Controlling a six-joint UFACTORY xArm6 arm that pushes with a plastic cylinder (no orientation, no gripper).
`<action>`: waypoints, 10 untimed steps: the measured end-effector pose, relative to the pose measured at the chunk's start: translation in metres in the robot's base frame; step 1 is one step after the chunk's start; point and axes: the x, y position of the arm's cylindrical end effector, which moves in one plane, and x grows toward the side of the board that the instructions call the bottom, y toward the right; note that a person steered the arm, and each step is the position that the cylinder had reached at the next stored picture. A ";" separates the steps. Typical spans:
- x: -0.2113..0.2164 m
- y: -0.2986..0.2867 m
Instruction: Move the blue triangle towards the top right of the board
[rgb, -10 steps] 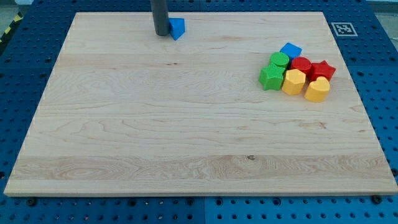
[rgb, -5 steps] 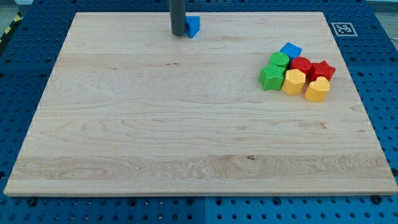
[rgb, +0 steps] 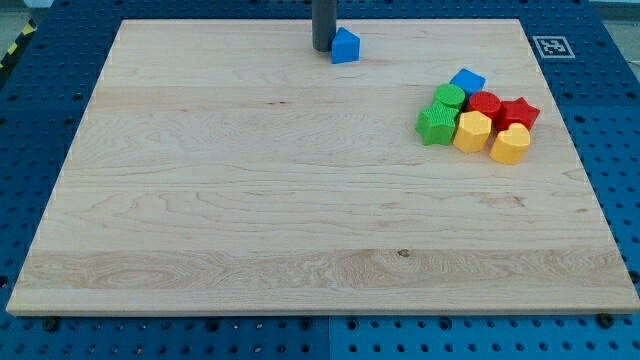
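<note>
my tip (rgb: 323, 49) touching blue triangle (rgb: 345, 46) | tag (rgb: 550, 46) seemingly textless

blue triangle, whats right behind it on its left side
My tip stands against the blue triangle on the view's left. The rod covers part of that edge, so actual contact cannot be seen. Past it lies only bare board.
</note>
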 end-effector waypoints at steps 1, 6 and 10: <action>0.020 0.000; 0.020 0.055; -0.024 0.065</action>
